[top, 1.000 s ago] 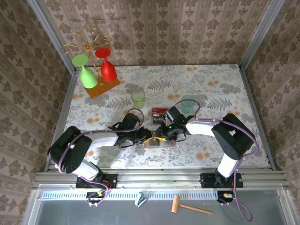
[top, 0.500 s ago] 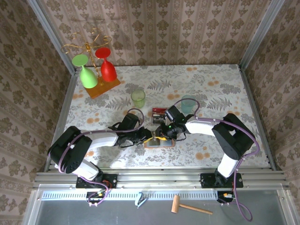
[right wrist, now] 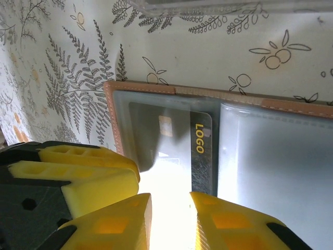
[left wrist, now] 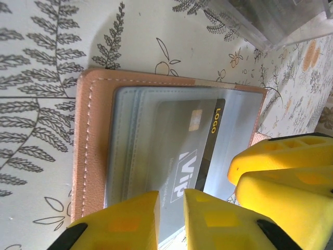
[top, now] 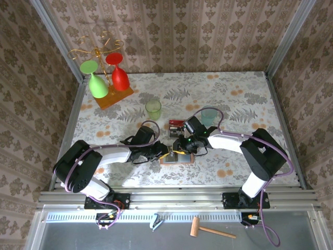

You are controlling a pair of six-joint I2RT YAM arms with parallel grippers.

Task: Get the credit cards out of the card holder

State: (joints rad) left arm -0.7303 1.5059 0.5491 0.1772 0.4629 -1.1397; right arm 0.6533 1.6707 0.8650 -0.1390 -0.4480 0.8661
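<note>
Card holder (top: 178, 159): I see it lying open, between both grippers.
Grey VIP card (left wrist: 187, 135): in its clear pocket.
Left gripper (left wrist: 170, 203): fingers nearly together at the card's edge; I cannot tell if they pinch it.
Right gripper (right wrist: 170, 205): narrow slit too; grip unclear.

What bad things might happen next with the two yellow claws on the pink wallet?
1. The grey card sits in a see-through pocket of the card holder; the right gripper may pinch pocket and card together and drag the holder along.
2. The left gripper works right beside it, so the fingers might bump.
3. The teal cup stands close beside the right arm and might get knocked.
</note>
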